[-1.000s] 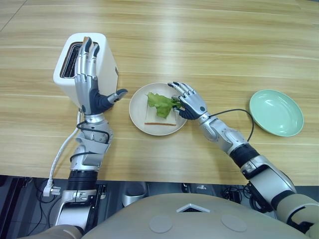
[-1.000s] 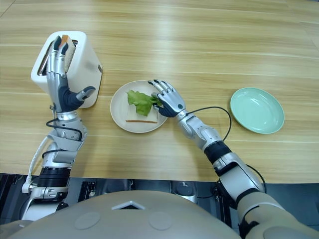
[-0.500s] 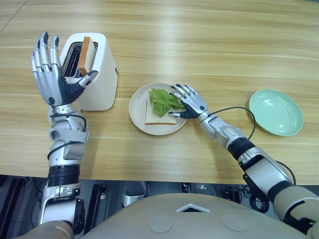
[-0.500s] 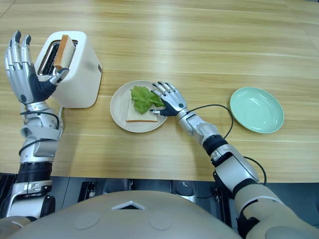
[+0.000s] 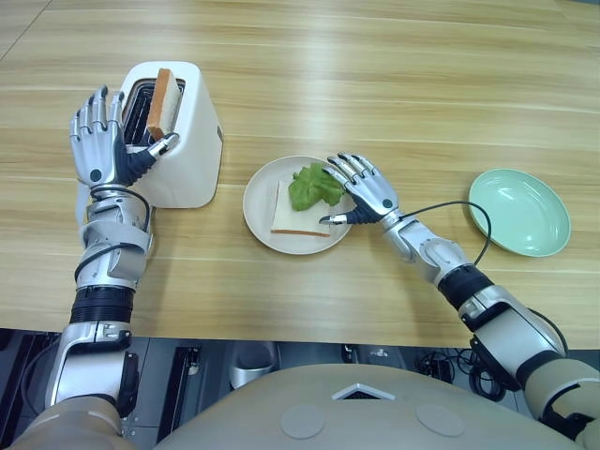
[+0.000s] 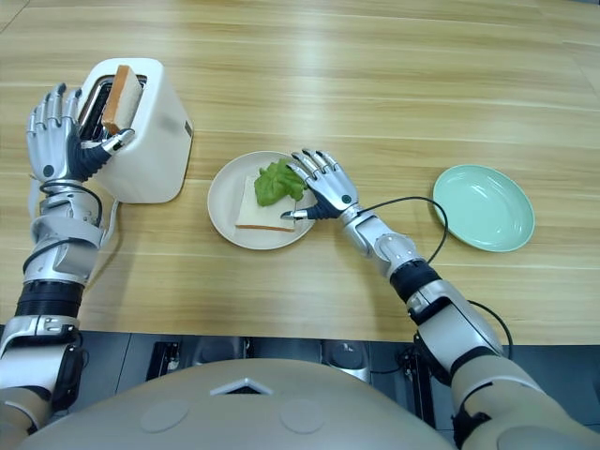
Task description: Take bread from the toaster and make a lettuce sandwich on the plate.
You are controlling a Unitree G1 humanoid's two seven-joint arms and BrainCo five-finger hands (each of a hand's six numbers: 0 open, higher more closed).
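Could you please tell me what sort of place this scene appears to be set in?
Probably a lab or office bench staged as a kitchen: a long pale wooden table, a white two-slot toaster holding a bread slice, and a black cable looping from the robot's right arm above the tabletop.

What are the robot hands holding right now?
Nothing. The left robot hand is open beside the toaster, and the right robot hand is open by the lettuce on the plate.

Left hand point(image 5: 97, 155), splayed, beside the white toaster point(image 5: 192, 150); right hand point(image 5: 367, 192), also splayed, just beside crumpled green lettuce point(image 5: 314, 185) on the round beige plate point(image 5: 255, 202).
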